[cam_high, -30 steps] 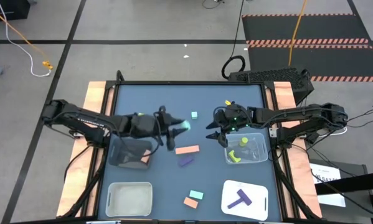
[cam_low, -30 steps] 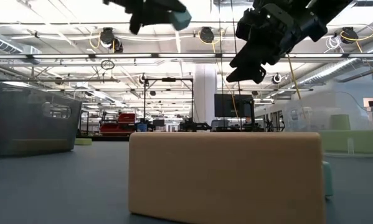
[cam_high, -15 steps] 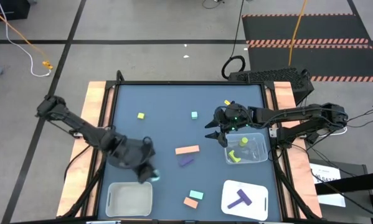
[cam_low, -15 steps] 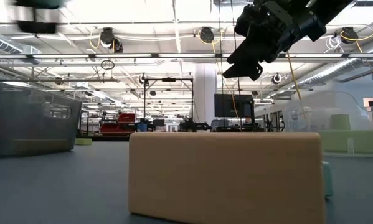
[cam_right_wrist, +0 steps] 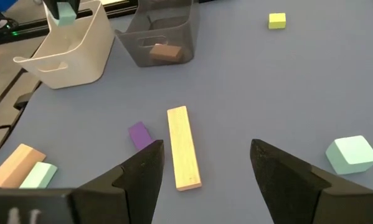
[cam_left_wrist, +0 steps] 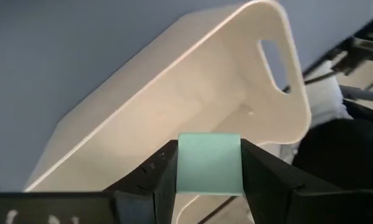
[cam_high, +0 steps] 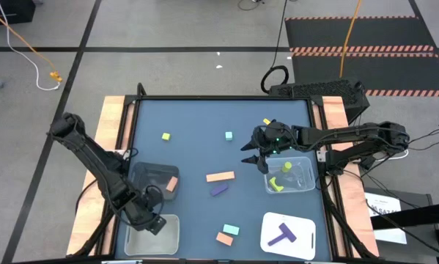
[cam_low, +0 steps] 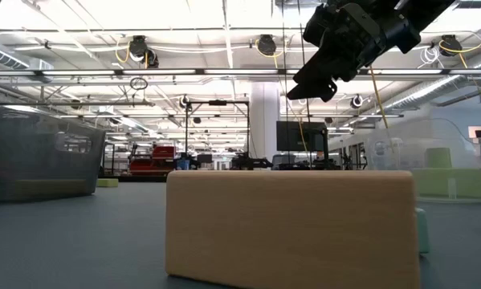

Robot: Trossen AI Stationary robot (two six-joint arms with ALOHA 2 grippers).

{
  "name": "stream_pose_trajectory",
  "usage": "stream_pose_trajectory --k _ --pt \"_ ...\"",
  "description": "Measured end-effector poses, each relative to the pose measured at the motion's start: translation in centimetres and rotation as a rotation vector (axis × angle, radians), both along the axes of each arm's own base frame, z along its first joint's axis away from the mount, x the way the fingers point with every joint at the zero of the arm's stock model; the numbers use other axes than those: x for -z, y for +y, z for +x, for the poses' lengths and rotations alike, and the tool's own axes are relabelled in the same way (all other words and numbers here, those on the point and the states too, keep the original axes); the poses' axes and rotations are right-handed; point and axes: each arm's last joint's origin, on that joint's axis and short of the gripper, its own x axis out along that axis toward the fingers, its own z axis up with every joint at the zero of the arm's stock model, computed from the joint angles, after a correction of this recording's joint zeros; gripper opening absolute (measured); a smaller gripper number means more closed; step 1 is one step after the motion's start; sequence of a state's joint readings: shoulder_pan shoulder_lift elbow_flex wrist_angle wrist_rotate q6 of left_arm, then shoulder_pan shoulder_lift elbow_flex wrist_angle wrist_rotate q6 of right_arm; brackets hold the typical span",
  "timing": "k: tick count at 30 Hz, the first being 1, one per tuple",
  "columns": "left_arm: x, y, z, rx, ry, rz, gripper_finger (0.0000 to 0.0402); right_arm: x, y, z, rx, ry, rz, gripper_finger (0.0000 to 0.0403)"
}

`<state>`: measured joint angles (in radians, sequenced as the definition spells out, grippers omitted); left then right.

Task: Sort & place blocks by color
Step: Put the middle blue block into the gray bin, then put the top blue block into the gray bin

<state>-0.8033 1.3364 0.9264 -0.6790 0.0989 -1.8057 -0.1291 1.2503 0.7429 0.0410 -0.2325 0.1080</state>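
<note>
A small mint-green cube block is pinched between the two dark fingers of the left end effector, which hangs directly above the open cream-white plastic bin with cut-out handles; in the high view that bin sits at the near left corner of the dark blue bench. The step in hand appears to be the delivery of this mint-green block to the white bin. The next move would call for the fingers to part over the bin's interior, clear of its rim, so that the block drops inside. Just beyond the white bin stands a dark translucent grey bin holding one salmon-orange block. Farther from the white bin, toward mid-bench, lie a salmon-orange flat bar, a purple block, and a mint-green and salmon-orange pair; a yellow-green cube and another mint-green cube lie toward the far edge. Across the bench from the white bin, the right end effector waits with its fingers spread and empty beside a clear bin of yellow-green pieces; a white tray carries a purple piece.
</note>
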Motion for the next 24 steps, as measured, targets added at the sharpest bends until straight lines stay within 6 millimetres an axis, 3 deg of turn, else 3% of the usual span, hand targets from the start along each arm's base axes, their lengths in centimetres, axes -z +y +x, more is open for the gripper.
stream_pose_trajectory --k 7,19,24 --pt "1.2 -0.9 0.0 -0.064 0.071 0.016 0.0158 -0.1 0.0 0.1 -0.01 -0.013 -0.018 0.0231" --pt "1.0 -1.2 0.3 -0.055 0.04 -0.02 0.0226 -0.8 -0.1 0.5 -0.018 -0.103 -0.057 0.0231" --pt "0.7 -1.6 0.6 0.02 -0.038 -0.047 0.0236 -0.4 -0.9 1.0 0.158 -0.095 -0.152 0.0231"
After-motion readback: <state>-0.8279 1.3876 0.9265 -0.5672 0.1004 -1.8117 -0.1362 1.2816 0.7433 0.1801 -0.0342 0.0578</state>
